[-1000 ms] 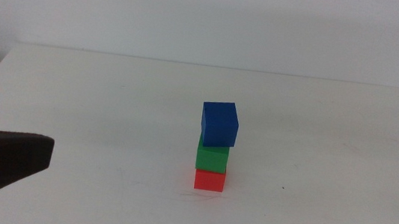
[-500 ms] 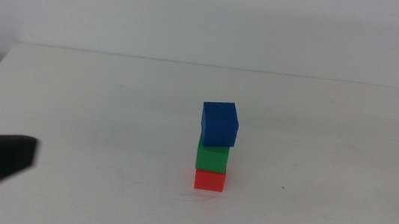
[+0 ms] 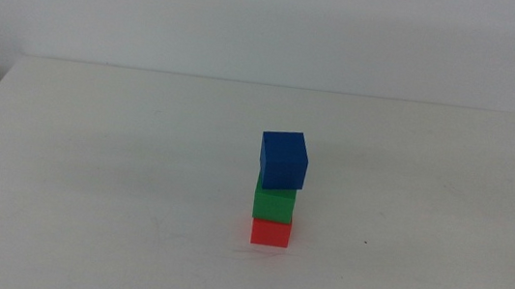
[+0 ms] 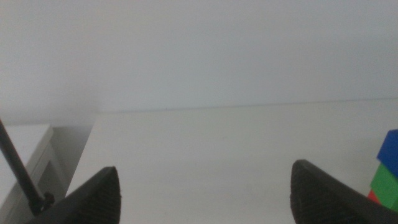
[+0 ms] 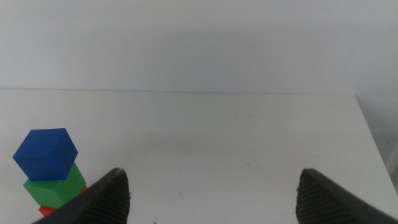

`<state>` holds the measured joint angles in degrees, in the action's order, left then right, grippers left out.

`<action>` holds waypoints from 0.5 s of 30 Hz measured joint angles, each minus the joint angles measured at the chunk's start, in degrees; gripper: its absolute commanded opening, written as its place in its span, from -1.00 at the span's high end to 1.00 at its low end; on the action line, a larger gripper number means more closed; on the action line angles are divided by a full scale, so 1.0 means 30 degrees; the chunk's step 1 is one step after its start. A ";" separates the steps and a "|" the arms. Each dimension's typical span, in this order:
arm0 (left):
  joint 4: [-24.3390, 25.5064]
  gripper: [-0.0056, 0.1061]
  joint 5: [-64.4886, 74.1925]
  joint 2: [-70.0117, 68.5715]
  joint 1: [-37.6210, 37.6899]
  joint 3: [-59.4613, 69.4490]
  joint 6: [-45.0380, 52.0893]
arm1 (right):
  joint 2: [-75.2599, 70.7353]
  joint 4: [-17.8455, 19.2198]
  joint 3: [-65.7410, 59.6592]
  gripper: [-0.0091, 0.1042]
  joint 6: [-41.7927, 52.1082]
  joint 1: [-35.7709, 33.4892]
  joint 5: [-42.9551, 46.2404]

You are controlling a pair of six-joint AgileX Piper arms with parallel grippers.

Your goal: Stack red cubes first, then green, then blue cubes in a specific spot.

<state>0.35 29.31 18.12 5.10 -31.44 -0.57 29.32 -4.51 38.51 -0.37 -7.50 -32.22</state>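
Note:
A three-cube stack stands on the white table (image 3: 121,148), a little right of its middle. The red cube (image 3: 270,233) is at the bottom, the green cube (image 3: 273,203) sits on it, and the blue cube (image 3: 284,159) tops it, turned slightly and overhanging to the right. Neither arm appears in the middle view. In the left wrist view my left gripper (image 4: 205,186) is open and empty, with the blue cube (image 4: 390,152) and green cube (image 4: 387,180) off to one side. My right gripper (image 5: 211,190) is open and empty too, the blue cube (image 5: 46,152) and green cube (image 5: 56,185) beside it.
The table's far edge meets a plain white wall. A white cabinet edge (image 4: 37,155) and a thin dark cable (image 4: 18,165) show beyond the table's left side.
The left arm's dark gripper, at the middle view's lower left a second ago, has slid out leftward and is gone from that view. The stack has not moved.

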 measured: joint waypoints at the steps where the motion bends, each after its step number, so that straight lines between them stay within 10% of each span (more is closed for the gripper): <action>1: -0.0117 -0.78 -0.0135 -0.0023 -0.0134 0.0228 0.0001 | 0.0000 0.0000 0.0000 -0.48 0.0000 0.0000 0.0000; 15: 0.0139 -0.78 -0.0349 -0.0152 -0.0266 0.1614 -0.0073 | 0.0000 0.0000 0.0000 -0.47 0.0000 0.0000 0.0000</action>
<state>0.77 28.27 17.67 4.30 -26.60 -0.79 29.32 -4.51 38.51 -0.37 -7.50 -32.22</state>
